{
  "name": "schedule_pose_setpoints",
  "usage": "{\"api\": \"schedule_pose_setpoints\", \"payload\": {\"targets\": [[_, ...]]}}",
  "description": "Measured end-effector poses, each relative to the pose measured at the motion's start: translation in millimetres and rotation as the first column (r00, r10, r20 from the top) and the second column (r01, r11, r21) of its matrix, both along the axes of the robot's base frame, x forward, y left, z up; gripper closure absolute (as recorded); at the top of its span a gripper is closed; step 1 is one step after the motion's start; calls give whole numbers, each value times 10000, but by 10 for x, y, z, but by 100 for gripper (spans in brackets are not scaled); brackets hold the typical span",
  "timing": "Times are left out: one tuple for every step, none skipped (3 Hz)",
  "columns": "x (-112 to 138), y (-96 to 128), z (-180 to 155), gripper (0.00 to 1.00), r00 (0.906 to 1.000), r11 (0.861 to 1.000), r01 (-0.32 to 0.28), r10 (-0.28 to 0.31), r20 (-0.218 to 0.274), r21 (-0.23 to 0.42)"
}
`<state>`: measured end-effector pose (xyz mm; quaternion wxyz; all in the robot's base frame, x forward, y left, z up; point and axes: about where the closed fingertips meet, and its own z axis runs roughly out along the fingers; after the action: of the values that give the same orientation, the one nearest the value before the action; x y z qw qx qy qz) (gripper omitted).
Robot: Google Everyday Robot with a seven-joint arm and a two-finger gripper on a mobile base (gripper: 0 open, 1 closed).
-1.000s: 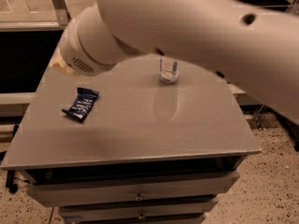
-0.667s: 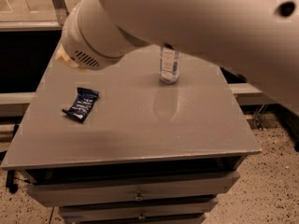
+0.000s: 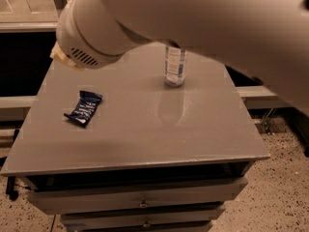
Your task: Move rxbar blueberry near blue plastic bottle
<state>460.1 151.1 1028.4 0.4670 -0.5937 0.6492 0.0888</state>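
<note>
Camera view: bar (image 3: 83,108) lies flat near the table's (image 3: 145,139) left edge, well apart from the upright bottle (image 3: 175,66). My gripper is in sight at the upper left (my arm (image 3: 193,13) fills much of the frame), but I cannot tell its opening. Reaching in, I might nudge the bar overboard or topple the bottle.

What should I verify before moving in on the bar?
1. Dark navy flat snack bar wrapper lying free on the left of the grey tabletop: ok.
2. Clear plastic bottle with blue-and-white label upright at the back: ok.
3. Bottle top: cannot tell, hidden behind the white arm.
4. Bar near bottle: not ok, they are well apart.
5. Gripper position: at the upper left of the view; its exact height, cannot tell.
</note>
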Motion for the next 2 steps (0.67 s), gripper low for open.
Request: {"api": "schedule_pose_setpoints", "payload": {"targets": [[56, 125, -254, 12, 9991, 9985, -247, 263, -329, 490], [187, 324, -661, 0, 9936, 9906, -368, 504, -1007, 1320]]}}
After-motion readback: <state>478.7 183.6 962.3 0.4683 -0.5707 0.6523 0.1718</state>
